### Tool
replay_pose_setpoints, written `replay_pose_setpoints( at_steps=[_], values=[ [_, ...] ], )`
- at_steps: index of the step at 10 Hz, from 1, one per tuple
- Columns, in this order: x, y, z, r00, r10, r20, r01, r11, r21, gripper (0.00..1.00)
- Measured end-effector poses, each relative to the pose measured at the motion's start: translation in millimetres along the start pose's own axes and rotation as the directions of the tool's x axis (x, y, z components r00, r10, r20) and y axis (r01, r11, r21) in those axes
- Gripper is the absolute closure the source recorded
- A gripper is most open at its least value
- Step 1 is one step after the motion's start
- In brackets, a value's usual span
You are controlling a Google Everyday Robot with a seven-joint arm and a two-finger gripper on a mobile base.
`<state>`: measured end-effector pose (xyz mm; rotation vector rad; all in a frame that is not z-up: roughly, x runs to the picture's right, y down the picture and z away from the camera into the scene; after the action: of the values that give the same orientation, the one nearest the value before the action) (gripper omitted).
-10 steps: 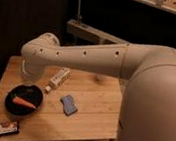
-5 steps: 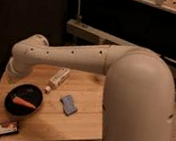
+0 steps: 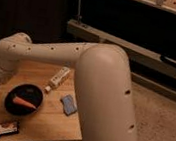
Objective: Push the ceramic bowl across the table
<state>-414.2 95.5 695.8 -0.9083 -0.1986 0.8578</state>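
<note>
- The ceramic bowl point(image 3: 24, 100) sits at the lower left of the frame, near the left end of the table point(image 3: 47, 124), with an orange, carrot-like piece point(image 3: 24, 103) lying in it. It has not shifted over the last second.
- The change is in the arm point(image 3: 58, 55): its bend has swung from the upper rim of the bowl out toward the left edge of the frame.
- The gripper point(image 3: 0, 75) now hangs at the far left, just beside the bowl's upper-left rim. It is clenched and carries nothing, and I cannot tell whether it touches the bowl.
- My reading is that the arm is lining up at the bowl's side and the push has not begun.
- A blue sponge point(image 3: 68, 103) lies to the right of the bowl, probably in the path of any rightward shove.
- A white tube point(image 3: 58, 78) and a black-and-white packet point(image 3: 1, 129) both carry print, but none of it is readable.
</note>
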Motion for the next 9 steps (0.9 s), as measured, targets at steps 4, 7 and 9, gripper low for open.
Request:
replay_pose_setpoints(
  at_steps=[4,7,9],
  values=[
    [-17.2,-9.0,50.3,0.997,-0.035,-0.062,0.033,0.999,-0.024,1.0],
    [-25.8,-32.5,73.6,0.995,-0.04,-0.086,0.039,0.999,-0.017,1.0],
    [-25.8,-46.1,84.2,0.994,-0.041,-0.1,0.04,0.999,-0.011,1.0]
  ],
)
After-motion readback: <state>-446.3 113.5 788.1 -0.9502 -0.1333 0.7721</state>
